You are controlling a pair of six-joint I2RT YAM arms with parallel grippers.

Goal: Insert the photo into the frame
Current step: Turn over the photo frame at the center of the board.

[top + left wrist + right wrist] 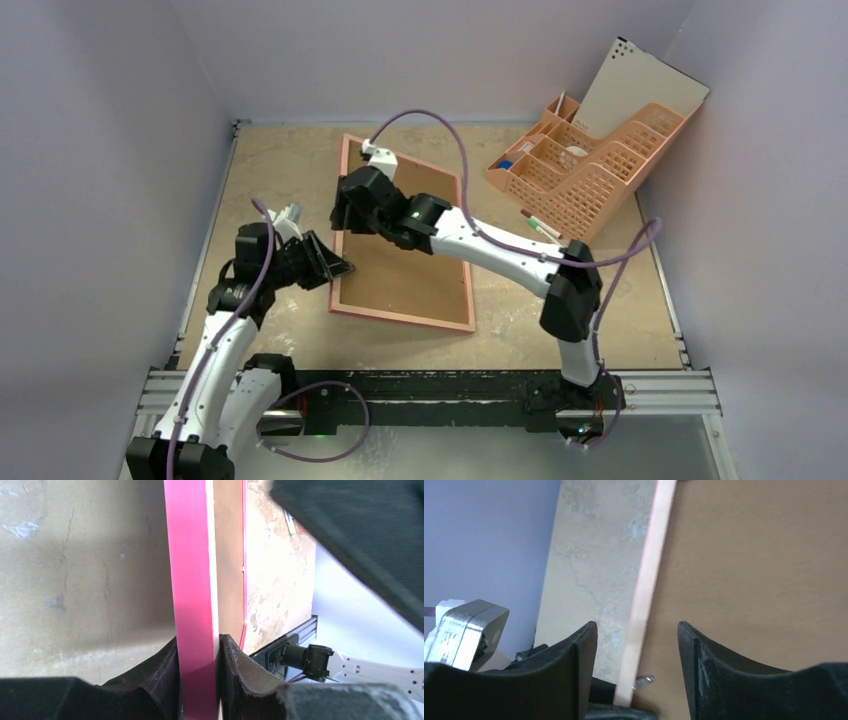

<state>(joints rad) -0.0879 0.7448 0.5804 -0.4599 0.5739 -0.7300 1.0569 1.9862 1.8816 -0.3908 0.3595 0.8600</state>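
Note:
The frame [400,318] is held up off the table at its left side, with its pale reverse side up, and a brown backing board [410,275] fills it. My left gripper [340,268] is shut on the frame's near-left edge. In the left wrist view the bright pink band [192,580] is pinched between both fingers [235,665]. My right gripper [345,215] hovers over the left rim farther back. It is open, its jaws straddling the peach rim [649,575] without touching it. A small metal tab [645,680] sticks out of the rim over the board [749,570]. The photo is not in view.
A peach desk organiser [590,170] stands at the back right with a white board [640,90] leaning behind it. A marker [540,225] lies in front of the organiser. Walls close in left and right. A metal rail [450,385] runs along the near edge.

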